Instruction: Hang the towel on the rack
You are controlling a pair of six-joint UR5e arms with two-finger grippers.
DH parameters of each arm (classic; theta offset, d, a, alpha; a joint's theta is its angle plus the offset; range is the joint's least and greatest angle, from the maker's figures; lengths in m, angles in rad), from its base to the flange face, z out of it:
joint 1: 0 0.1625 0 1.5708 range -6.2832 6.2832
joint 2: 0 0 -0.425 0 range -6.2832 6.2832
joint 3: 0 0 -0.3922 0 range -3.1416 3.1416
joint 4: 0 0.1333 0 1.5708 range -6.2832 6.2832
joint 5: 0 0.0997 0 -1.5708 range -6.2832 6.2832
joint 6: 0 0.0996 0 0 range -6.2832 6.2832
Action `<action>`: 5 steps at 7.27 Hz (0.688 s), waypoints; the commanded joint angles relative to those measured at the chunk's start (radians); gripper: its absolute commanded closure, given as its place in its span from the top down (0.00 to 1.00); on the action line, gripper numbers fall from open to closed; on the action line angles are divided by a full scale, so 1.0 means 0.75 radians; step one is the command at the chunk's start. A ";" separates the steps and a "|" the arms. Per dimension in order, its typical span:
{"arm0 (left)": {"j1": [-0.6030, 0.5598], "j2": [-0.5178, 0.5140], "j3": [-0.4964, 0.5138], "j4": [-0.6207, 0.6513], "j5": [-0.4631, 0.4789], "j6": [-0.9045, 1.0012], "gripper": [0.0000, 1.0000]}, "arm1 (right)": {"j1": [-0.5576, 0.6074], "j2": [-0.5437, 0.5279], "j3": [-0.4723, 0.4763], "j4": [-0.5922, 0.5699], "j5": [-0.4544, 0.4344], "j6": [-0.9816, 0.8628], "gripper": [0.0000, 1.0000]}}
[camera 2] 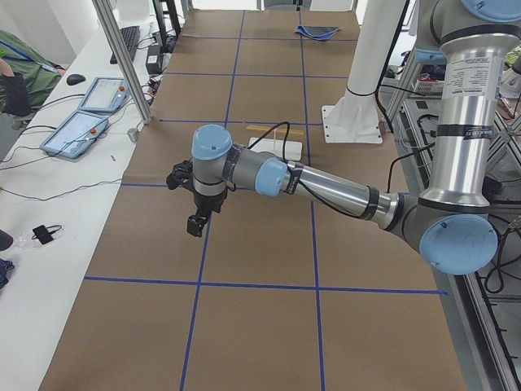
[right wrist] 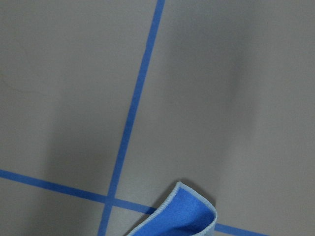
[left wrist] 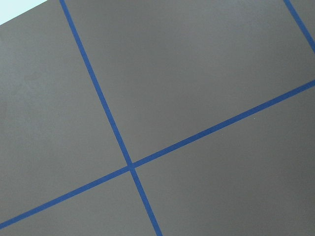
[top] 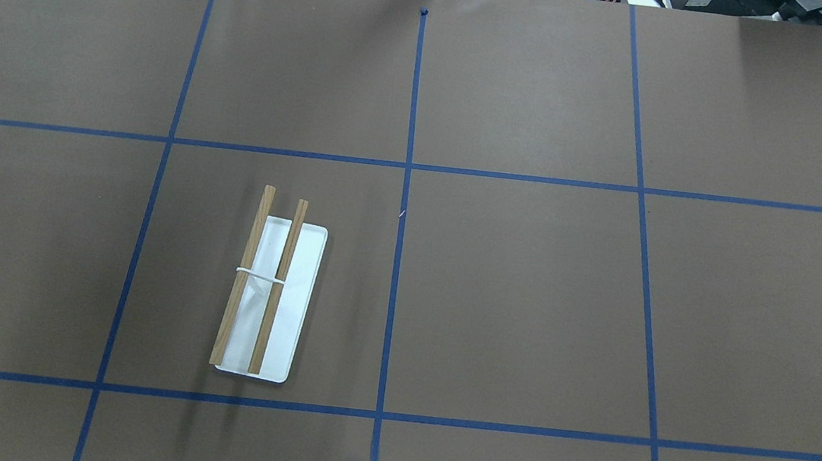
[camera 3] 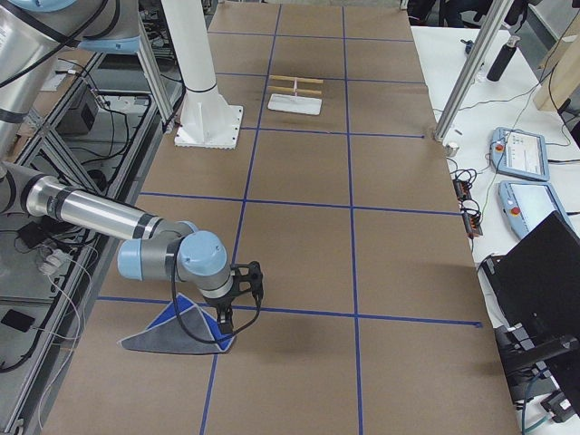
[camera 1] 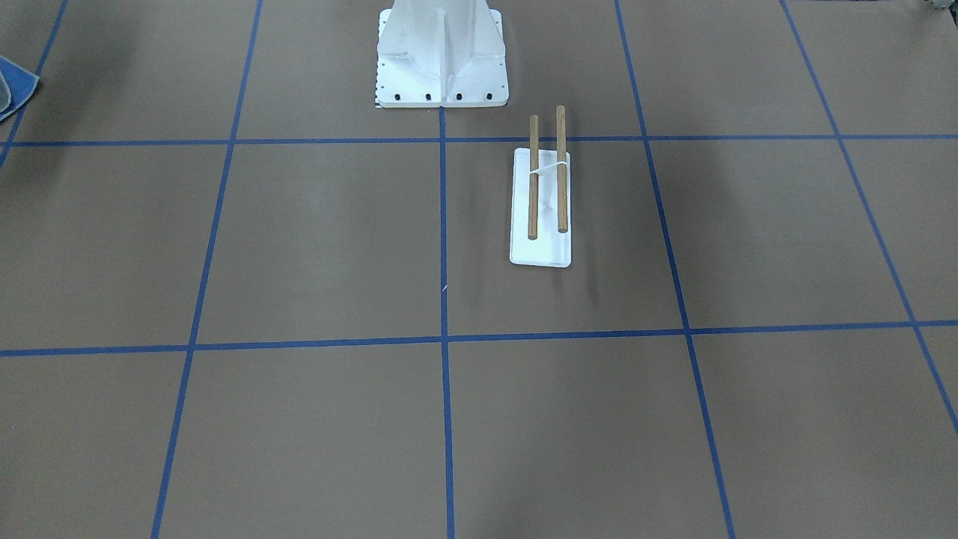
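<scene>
Ideally, right gripper (camera 3: 227, 306) should drop onto the curled corner of the small blue-and-grey cloth towel (camera 3: 172, 332), pinching one edge. Whether its jaws stand open or closed: cannot tell.

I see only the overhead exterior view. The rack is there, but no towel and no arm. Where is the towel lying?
Observer: The towel lies on the table at the robot's right end, outside your frame, with blue showing.
Operator: Is the right arm near it?
Observer: Yes. The right end effector is just beside the towel's edge.
Operator: And the left arm?
Observer: The left end effector hangs above bare table, on the left-end side of the rack.
</scene>
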 commanded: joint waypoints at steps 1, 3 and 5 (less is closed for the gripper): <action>-0.002 -0.002 -0.002 -0.004 0.000 0.000 0.99 | -0.006 -0.009 -0.311 0.486 0.044 0.216 0.97; -0.002 -0.002 -0.002 -0.008 0.000 0.000 0.99 | -0.006 -0.003 -0.382 0.518 0.138 0.227 0.95; 0.000 0.000 0.002 -0.031 0.000 0.000 0.99 | -0.006 0.004 -0.398 0.523 0.159 0.227 0.90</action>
